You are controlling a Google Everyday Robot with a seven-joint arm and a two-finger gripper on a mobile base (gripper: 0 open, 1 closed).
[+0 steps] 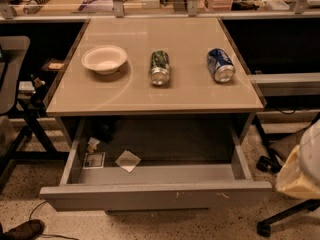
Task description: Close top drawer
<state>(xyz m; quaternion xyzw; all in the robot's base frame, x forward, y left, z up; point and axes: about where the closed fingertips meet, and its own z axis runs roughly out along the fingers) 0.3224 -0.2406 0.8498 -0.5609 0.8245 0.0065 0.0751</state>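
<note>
Checking state, big to small:

- Table (165,96): light top, carries the loose stuff. A hard shove on the drawer would probably jolt it.
- Top drawer (155,196): pulled well out from under the table top towards the camera, so the task isn't started. Long axis runs left-right, parallel to the table's front edge. Scuffed flat front faces the camera, open side up. Closing travel is straight back, away from the camera.
- Gripper (302,169): pale shape at the right edge, low, off the drawer's right front corner and not touching it. Closed; holding anything or not: can't tell.
- Main risk: the front is wide with no handle. Contact near the right end, where the gripper sits, could rack the drawer and jam it on its slides. Push near the middle.
- Chair base (280,219): just right of the drawer, below the gripper. It could foul the arm on the way in.
- Bowl (104,59): upright, low risk.
- Green can (159,68), blue can (220,65): both on their sides, ends towards the camera. A slam might set them rolling.
- Paper scraps (128,160): flat on the drawer floor, unlikely to snag.
</note>
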